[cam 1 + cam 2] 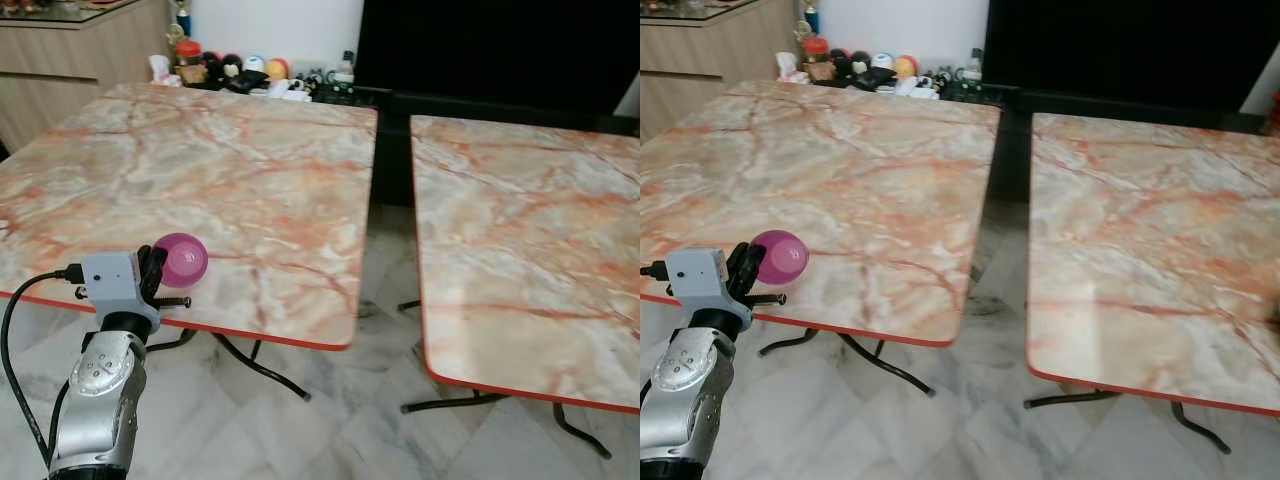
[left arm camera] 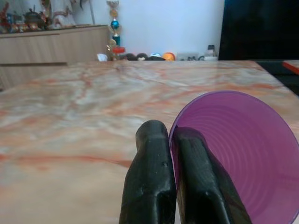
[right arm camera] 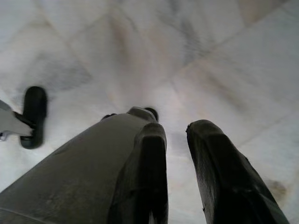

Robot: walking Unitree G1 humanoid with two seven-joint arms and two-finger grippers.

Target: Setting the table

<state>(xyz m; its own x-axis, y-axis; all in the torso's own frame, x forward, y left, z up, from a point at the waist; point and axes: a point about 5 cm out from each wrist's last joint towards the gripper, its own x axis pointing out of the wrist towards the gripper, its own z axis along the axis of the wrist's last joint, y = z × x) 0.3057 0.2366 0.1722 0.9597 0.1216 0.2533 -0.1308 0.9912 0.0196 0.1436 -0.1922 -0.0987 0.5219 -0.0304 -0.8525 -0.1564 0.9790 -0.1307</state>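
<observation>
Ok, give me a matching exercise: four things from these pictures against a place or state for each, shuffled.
Things:
1. purple cup
2. left end effector
3. right end effector
4. small toys

Places or states:
A. hanging over the floor, open
B. beyond the left table's far edge
C. shut on the cup's rim
D. above the left table's near edge

Pairs: 1-D, 2-C, 3-A, 4-B

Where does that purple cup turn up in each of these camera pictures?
Left eye view: purple cup at the near table edge, lower left.
Right eye view: same spot.
Left wrist view: lower right, rim pinched by the left gripper.
Right wrist view: floor, no cup.
Shared landmark: marble table.
</observation>
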